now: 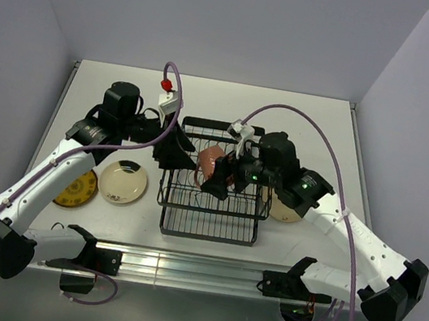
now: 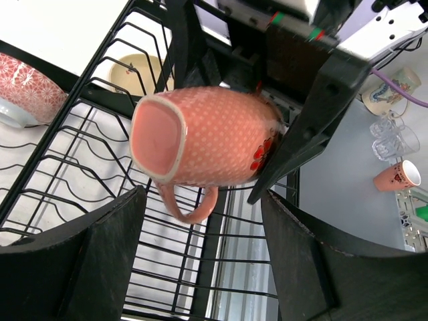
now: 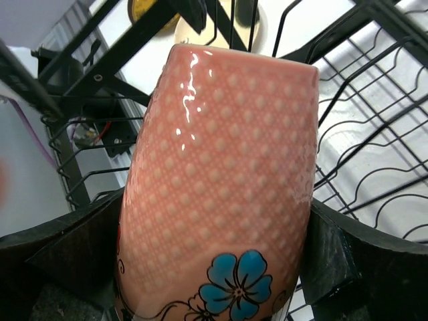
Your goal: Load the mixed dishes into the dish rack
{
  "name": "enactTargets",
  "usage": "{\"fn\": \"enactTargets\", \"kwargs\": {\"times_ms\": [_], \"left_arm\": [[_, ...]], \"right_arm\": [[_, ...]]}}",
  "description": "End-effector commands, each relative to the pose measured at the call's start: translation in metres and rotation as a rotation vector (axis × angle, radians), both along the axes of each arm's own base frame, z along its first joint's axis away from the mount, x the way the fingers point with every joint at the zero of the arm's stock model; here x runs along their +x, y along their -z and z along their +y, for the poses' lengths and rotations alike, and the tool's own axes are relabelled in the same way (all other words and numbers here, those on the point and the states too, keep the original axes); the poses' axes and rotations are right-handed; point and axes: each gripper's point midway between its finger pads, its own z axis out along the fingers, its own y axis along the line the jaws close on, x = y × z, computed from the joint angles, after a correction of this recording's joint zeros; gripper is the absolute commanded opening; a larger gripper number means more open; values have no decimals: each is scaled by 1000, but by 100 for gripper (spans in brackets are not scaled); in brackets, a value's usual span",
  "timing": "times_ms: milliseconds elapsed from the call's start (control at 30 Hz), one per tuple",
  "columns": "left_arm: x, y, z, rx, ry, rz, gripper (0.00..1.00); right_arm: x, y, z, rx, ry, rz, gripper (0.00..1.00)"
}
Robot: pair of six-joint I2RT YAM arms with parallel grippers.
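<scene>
From above, the right pincer point(image 1: 220, 175) grips the pink dotted ceramic mug point(image 1: 210, 159) over the black wire dish rack point(image 1: 207, 227). A cream plate point(image 1: 123, 182) and a yellow patterned plate point(image 1: 78, 189) lie on the white desk point(image 1: 311, 127). The left wrist view shows the left pincer point(image 2: 204, 200) spread wide and empty, and the mug sideways. In the right wrist view, both fingers clamp the mug's body. It would be best lowered between prongs, seated, then released.

Pink dotted mug point(image 2: 200, 137) hangs sideways over black wire rack point(image 1: 207, 227), cream plate point(image 1: 123, 182) and yellow plate point(image 1: 78, 190) at left.
</scene>
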Motion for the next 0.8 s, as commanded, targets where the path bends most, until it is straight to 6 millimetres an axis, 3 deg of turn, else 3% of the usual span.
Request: {"fn": "enactTargets", "kwargs": {"times_ms": [0,367,767], "left_arm": [[-6,1,1,4,-2,38,75],[-11,-9,-1,-18,30,30,74],[-8,-22,1,-32,-10,0,74]], "right_arm": [[5,-56,2,132,25,-140,0],[10,-89,9,256,52,-165,0],[22,-82,10,294,146,-97,0]]}}
